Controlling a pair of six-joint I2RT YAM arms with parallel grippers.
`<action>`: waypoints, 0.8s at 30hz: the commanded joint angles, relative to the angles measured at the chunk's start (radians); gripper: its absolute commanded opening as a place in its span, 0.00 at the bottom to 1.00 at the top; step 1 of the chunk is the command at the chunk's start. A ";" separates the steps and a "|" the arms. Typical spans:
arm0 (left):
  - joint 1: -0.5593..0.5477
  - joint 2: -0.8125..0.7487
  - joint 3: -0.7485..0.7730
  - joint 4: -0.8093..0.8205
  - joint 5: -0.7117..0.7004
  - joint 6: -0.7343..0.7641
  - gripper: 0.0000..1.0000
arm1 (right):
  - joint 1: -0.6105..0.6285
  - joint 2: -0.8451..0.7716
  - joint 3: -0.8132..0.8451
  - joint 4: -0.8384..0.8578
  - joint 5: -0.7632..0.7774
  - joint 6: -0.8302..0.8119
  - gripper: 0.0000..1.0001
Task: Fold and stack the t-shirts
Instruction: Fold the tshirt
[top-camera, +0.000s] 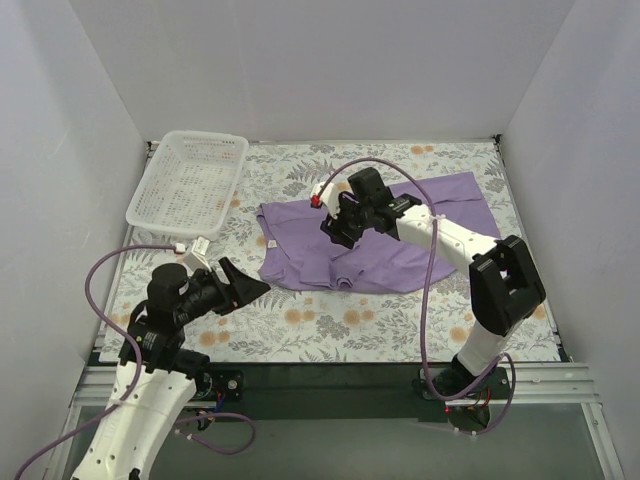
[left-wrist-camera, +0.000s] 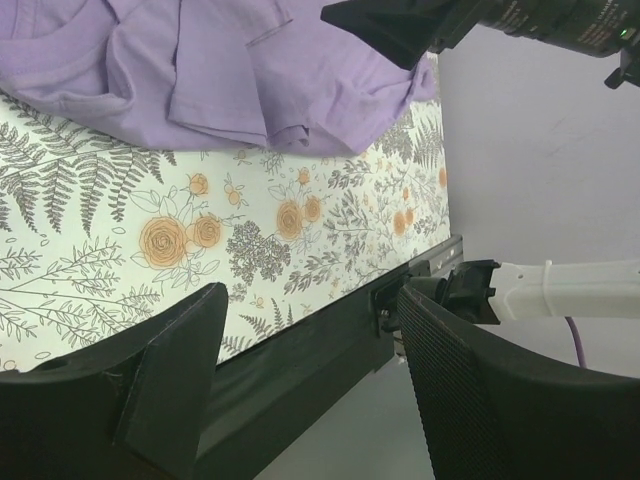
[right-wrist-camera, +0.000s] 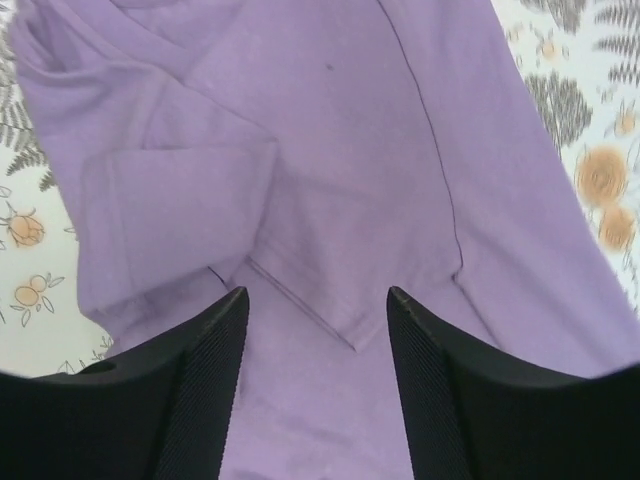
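T-shirt looks limp, light; pinch its 6 o'clock edge. Both empty, jaws apart: right gripper overhead, left gripper aside.

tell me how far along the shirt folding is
Early stage. The lavender-purple cotton t-shirt lies on the floral table with some edges turned in, rumpled, not neatly folded. The right gripper hangs open over it, holding nothing; the left gripper is open, off to the side. Remaining: finish folding and stack it.
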 joint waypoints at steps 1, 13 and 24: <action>-0.002 0.043 -0.029 0.034 0.049 -0.005 0.68 | -0.031 -0.040 -0.030 -0.007 0.025 0.067 0.65; -0.085 0.546 0.014 0.310 0.013 -0.037 0.56 | -0.257 -0.389 -0.338 -0.073 -0.379 -0.116 0.71; -0.242 0.970 0.201 0.359 -0.296 -0.026 0.52 | -0.695 -0.643 -0.636 -0.019 -0.580 -0.085 0.73</action>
